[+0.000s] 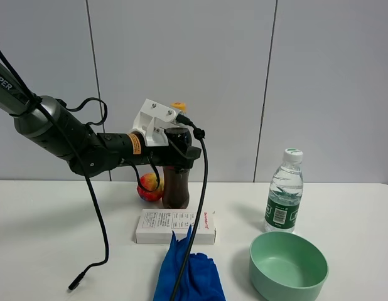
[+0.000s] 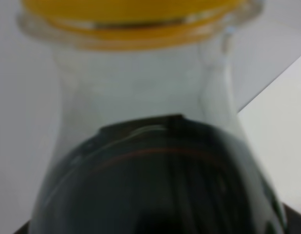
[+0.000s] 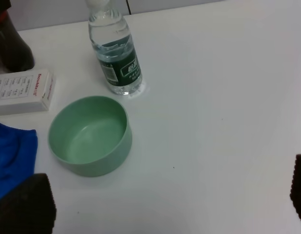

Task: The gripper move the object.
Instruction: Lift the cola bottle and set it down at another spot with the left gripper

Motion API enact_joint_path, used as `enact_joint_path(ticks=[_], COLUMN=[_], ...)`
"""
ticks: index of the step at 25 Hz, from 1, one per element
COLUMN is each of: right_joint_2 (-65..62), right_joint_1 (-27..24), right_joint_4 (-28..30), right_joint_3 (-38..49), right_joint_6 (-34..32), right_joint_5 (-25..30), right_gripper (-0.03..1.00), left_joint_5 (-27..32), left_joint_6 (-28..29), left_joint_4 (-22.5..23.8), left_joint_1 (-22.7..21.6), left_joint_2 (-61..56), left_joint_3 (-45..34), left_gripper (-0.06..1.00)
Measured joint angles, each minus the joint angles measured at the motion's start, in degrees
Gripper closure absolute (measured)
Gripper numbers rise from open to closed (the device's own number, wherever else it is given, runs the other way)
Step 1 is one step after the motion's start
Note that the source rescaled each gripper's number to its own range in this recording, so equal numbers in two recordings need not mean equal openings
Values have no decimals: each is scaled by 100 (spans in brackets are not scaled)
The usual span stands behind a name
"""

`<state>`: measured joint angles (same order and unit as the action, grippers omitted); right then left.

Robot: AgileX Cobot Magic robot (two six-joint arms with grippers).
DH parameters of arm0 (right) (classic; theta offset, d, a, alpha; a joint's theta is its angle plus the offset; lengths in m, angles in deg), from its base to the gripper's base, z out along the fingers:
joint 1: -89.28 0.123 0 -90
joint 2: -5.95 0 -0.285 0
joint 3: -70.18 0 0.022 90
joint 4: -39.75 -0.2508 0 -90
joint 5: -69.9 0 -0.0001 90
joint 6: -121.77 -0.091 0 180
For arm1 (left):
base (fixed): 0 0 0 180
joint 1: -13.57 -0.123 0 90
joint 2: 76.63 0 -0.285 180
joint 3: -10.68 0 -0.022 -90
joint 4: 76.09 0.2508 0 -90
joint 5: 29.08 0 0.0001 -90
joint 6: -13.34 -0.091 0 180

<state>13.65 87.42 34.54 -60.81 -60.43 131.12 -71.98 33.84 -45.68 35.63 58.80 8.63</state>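
Hiding cola bottle [image 1: 176, 188] midsection: left gripper [image 1: 179, 152], jaw state indeterminable; bottle at table [image 1: 56, 219] 12 o'clock, cola to shoulder. Right gripper [image 3: 160, 202] jaws wide. Water bottle [image 1: 284, 194], 3 o'clock, holds clear water.

Dark cola bottle [image 1: 176, 188], yellow-orange cap [image 1: 178, 106]; green-labelled water bottle [image 1: 284, 199]; mint-green bowl [image 1: 288, 266]; blue cloth [image 1: 189, 276]; white box [image 1: 175, 227].

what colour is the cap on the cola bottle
Yellow-orange. The cap of the cola bottle shows best, close up, in the left wrist view.
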Motion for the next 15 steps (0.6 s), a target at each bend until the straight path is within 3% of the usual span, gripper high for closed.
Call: enact_joint_path(ticks=[9,12,15], right_joint_2=[0,0,0], right_joint_1=[0,0,0], right_joint_4=[0,0,0], right_joint_3=[0,0,0], right_joint_6=[0,0,0], right_joint_5=[0,0,0], right_gripper=[-3,-3,-3], left_joint_5=[-297,-303,-297], left_joint_6=[-15,-15,-15], left_joint_4=[-122,-122,-122], left_joint_1=[0,0,0], left_joint_2=[-47,-47,-47], left_joint_3=[24,24,24], left_gripper=[78,65,45])
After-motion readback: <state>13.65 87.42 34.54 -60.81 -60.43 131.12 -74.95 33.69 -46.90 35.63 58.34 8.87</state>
